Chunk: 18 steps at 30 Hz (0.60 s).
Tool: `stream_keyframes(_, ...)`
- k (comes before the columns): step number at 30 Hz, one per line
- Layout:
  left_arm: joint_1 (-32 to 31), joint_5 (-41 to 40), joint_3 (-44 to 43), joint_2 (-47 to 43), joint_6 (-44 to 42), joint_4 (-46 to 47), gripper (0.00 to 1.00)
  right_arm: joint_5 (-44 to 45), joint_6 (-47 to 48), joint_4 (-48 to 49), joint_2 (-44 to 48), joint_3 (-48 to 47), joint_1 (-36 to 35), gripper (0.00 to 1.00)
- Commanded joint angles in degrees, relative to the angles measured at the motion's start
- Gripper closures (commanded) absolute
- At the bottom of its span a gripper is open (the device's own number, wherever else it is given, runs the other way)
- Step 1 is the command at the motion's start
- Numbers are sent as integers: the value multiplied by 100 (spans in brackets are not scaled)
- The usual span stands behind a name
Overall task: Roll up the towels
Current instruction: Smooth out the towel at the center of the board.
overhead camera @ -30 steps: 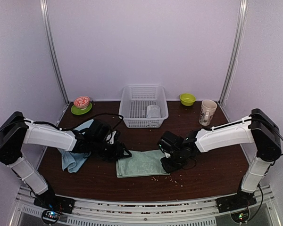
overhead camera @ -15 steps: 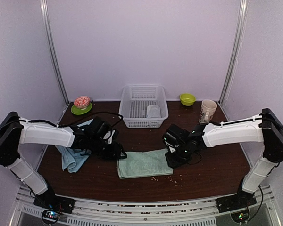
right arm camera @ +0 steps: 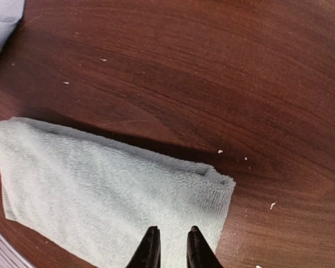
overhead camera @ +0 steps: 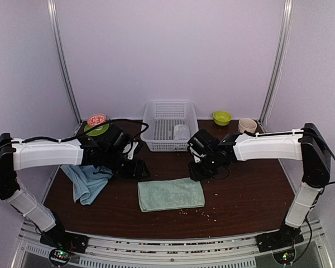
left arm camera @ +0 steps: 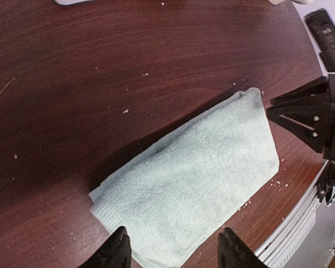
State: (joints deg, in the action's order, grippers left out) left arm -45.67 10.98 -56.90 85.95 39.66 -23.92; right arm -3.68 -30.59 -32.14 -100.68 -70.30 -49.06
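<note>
Top view, desk [overhead camera: 251,195]: dark wood, strewn with pale crumbs.
Top view, green towel [overhead camera: 171,194]: lies flat, folded to a rectangle, near the middle of the desk's near edge, long side along that edge.
Top view, left gripper [overhead camera: 140,171]: just off the green towel's far left corner; its jaw state cannot be told from here.
Top view, right gripper [overhead camera: 196,173]: at the green towel's far edge, near its right corner; whether it touches cannot be told.
Top view, blue towel [overhead camera: 88,180]: crumpled near the desk's left edge, partly under the left arm.
Top view, basket [overhead camera: 170,125]: at the middle of the far edge, with a white towel [overhead camera: 181,132] inside, at its right.
Left wrist view, left gripper [left arm camera: 173,252]: fingers [left arm camera: 118,254] spread wide, nothing between them.
Left wrist view, green towel [left arm camera: 195,184]: runs diagonally away from the fingers, its near end showing in the gap between them; contact cannot be told.
Left wrist view, right gripper [left arm camera: 301,118]: just beside the towel's far corner, tips pointing at it.
Right wrist view, right gripper [right arm camera: 172,250]: fingers [right arm camera: 151,248] nearly together with a narrow gap between them, pinching nothing.
Right wrist view, green towel [right arm camera: 100,192]: spreads left from the fingers, which sit over its edge near the folded corner.
</note>
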Motion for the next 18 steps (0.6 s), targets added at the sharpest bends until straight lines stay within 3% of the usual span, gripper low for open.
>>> stream_keyframes(1,-133,243,-254,492,-172,262,47,-100,-45,166,-507,-105,217,83)
stream_keyframes(12,-135,255,-114,753,-216,375,47,-710,-564,662,-757,482,1019,85)
stream_keyframes(18,-135,270,-459,937,-383,242,47,-672,-598,722,-463,665,1124,79)
